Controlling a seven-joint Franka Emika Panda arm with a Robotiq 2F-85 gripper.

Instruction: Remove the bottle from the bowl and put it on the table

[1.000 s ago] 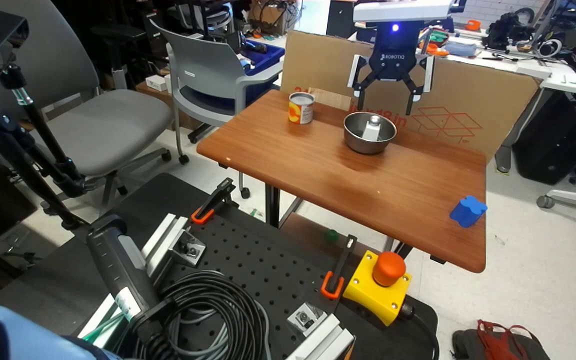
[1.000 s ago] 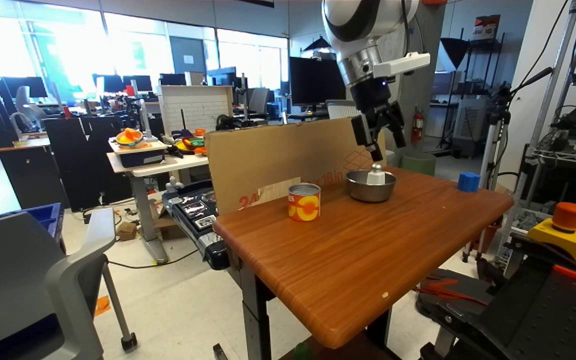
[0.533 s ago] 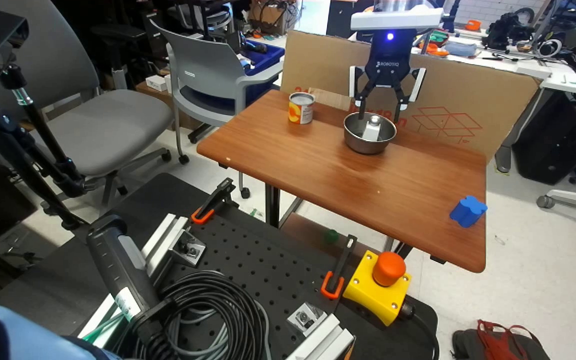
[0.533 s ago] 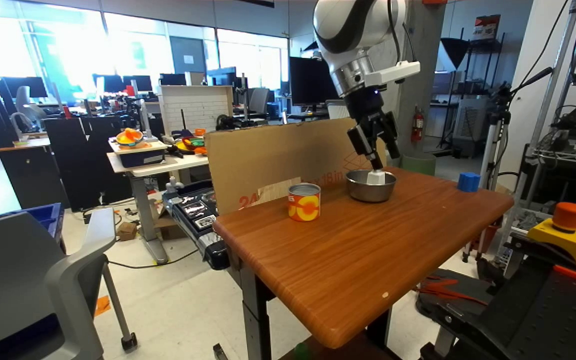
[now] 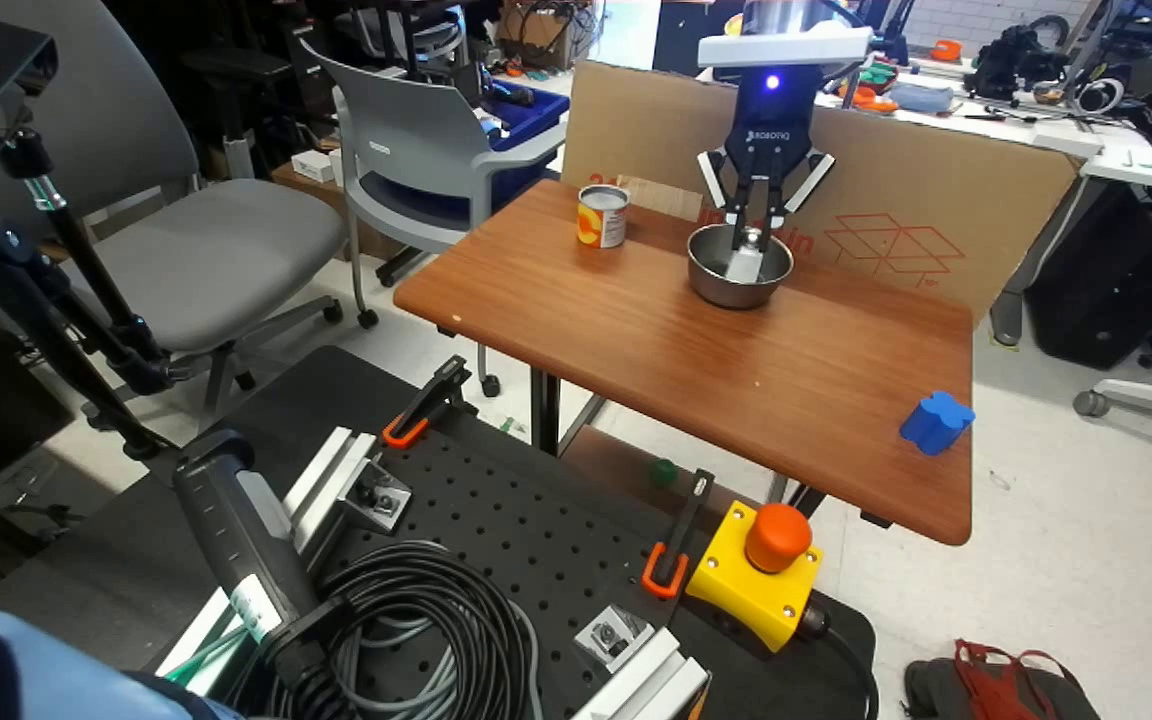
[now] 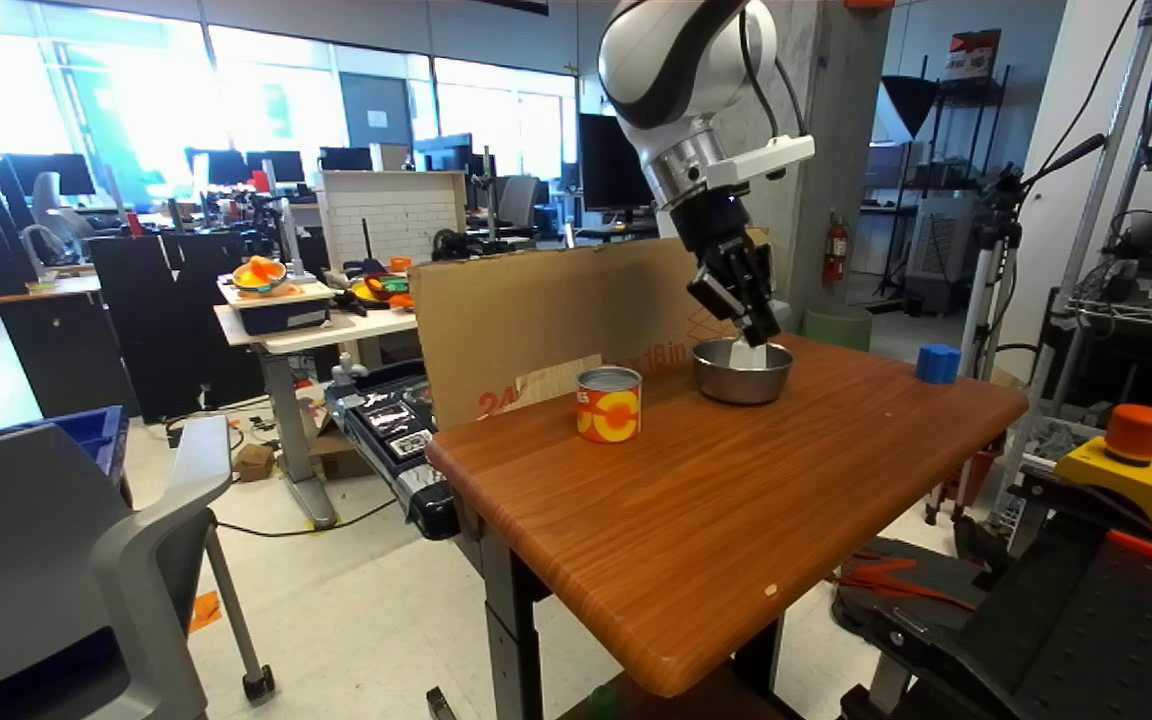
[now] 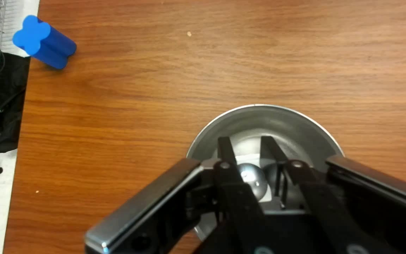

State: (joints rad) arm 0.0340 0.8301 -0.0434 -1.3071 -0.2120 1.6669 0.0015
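Observation:
The pale bottle, topped by a rounded shiny cap, stands inside the silver bowl, leaning a little. The bowl rests on the reddish-brown table near its far edge. My gripper reaches down over the bowl, shut on the bottle at its cap. In the wrist view the cap of the bottle lies between the two black fingers of the gripper, and part of the white body shows below it. In an exterior view the fingers hide the top of the bottle.
An orange-labelled can stands on the table some way from the bowl. A blue block sits near a table corner. Close behind the bowl rises a cardboard panel. A black perforated board lies off the table's long side.
My gripper has come down to the bowl, and its fingers have closed from wide apart onto the bottle's cap. The bottle has shifted and tipped slightly. The bowl has stayed put.

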